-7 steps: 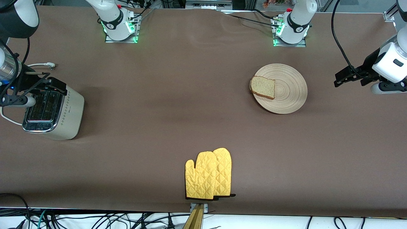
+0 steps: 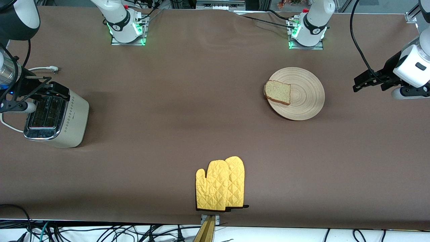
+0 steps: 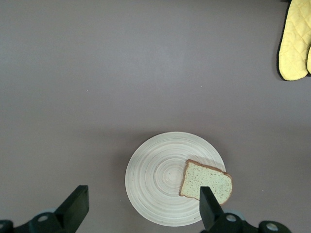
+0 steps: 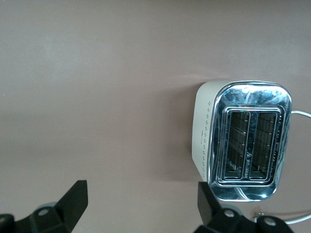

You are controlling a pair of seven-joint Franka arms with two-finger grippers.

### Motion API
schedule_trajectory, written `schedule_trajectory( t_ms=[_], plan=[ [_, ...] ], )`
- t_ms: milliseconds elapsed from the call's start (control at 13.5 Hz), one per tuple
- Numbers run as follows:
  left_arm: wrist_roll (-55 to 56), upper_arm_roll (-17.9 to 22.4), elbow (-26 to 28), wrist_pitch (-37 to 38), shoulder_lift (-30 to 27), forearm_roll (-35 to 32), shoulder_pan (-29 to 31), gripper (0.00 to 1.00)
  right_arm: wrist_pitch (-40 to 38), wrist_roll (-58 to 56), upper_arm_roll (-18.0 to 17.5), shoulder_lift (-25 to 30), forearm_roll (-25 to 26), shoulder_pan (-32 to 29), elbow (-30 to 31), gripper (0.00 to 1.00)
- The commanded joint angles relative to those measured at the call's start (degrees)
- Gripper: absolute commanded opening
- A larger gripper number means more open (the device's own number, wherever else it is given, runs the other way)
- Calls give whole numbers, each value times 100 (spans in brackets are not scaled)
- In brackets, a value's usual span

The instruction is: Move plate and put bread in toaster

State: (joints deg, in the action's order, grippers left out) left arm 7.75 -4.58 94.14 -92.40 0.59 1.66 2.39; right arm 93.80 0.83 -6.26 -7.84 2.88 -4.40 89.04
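Figure: opening stage of the task, both arms raised and nothing grasped. The round, shallow, light tan wooden plate [image 2: 296,93] lies on the brown cloth-covered surface [image 2: 188,111] toward the left arm's end, and the roughly square slice of speckled bread with a brown crust [image 2: 277,92] rests on it, overhanging the rim on the side facing the right arm's end. The boxy cream-beige toaster with a chrome top [image 2: 55,117] stands well apart at the right arm's end, both slots empty in the right wrist view. Compared with the front view half a second earlier, plate, bread and toaster are unmoved; only the right arm's upper body has shifted slightly at the picture's edge, which suggests the approach has barely begun and neither part of the task is done. The left gripper [image 2: 364,82] hangs in the air over bare surface near the plate, at the left arm's end, its fingers spread wide and empty; the right gripper [image 2: 40,92] hovers over the toaster's farther end, likewise spread and holding nothing. A pair of yellow quilted oven mitts [image 2: 220,184] lies near the front edge, well apart from both. Hidden or unclear: the right gripper covers part of the toaster's top in the front view, the toaster's white cord [image 2: 42,68] runs partly out of sight, and both arms are cut off by the frame edges.
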Motion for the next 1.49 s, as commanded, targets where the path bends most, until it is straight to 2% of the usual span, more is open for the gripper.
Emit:
schedule_trajectory(
  t_ms=[0, 1411],
  plan=[
    [34, -69, -195, 134, 90, 1, 42, 100, -37, 58, -16, -43, 2, -26, -133, 100],
    [42, -52, -203, 371, 275, -70, 51, 100, -29, 58, -16, -87, 2, -35, -133, 100]
  ],
)
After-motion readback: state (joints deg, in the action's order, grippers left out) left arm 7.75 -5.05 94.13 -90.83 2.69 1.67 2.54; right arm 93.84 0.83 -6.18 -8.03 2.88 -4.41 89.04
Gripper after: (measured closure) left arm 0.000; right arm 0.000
